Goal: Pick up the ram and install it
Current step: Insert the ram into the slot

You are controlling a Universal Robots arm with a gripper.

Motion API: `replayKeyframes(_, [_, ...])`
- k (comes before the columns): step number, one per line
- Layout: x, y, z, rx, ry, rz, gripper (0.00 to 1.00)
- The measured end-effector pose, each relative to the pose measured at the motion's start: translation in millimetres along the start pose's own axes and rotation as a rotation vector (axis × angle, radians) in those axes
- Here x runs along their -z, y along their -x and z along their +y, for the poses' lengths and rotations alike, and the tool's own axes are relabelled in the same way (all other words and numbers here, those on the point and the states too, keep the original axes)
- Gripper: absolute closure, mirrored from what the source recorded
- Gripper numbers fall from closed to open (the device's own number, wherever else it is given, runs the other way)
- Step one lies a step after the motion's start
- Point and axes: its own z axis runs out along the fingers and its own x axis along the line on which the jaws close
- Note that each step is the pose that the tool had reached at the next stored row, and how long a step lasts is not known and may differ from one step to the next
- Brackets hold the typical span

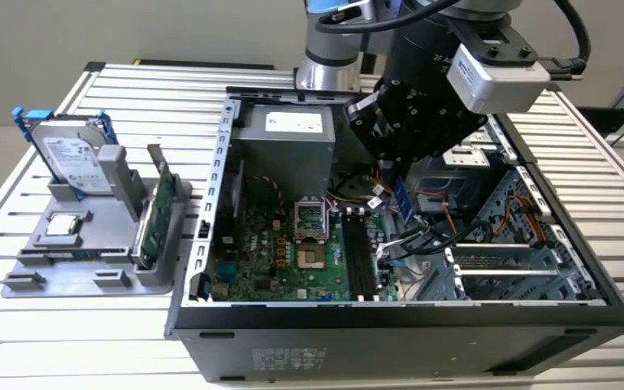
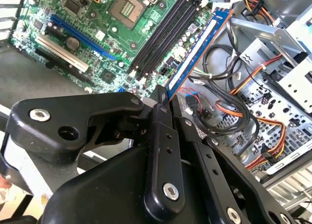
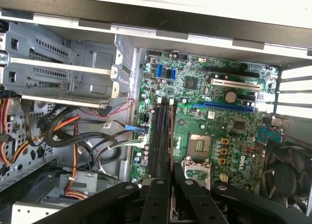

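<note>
My gripper (image 2: 165, 101) is shut on the ram (image 2: 201, 48), a slim blue-edged stick that juts out from between the black fingers (image 2: 165, 151). In the exterior view the gripper (image 1: 401, 183) hangs inside the open computer case with the ram (image 1: 402, 200) pointing down from it. It is above and a little toward the exterior view's right of the black memory slots (image 1: 357, 256). The slots (image 2: 163, 31) lie alongside the ram on the green motherboard (image 2: 83, 19). In the first wrist view the gripper (image 3: 171, 177) sits just over the same slots (image 3: 159, 133).
A grey tray (image 1: 41, 280) at the exterior view's left holds a silver hard drive (image 1: 74, 158), a green expansion card (image 1: 158, 219) and a processor chip (image 1: 65, 226). Loose cables (image 1: 421, 240) and a drive cage (image 1: 507, 260) crowd the case next to the slots. The power supply (image 1: 285, 134) stands behind.
</note>
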Motion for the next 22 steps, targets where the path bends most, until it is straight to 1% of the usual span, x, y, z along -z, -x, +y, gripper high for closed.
replayKeyframes(4, [-2.9,-0.1,0.0,0.0,0.0017,-0.0001,1.0])
replayKeyframes(13, [-10.7,-0.2,-0.1,0.0,0.0088,-0.0008,1.0])
replayKeyframes(22, [-16.6,-0.3,-0.2,0.0,0.0151,-0.0014,1.0])
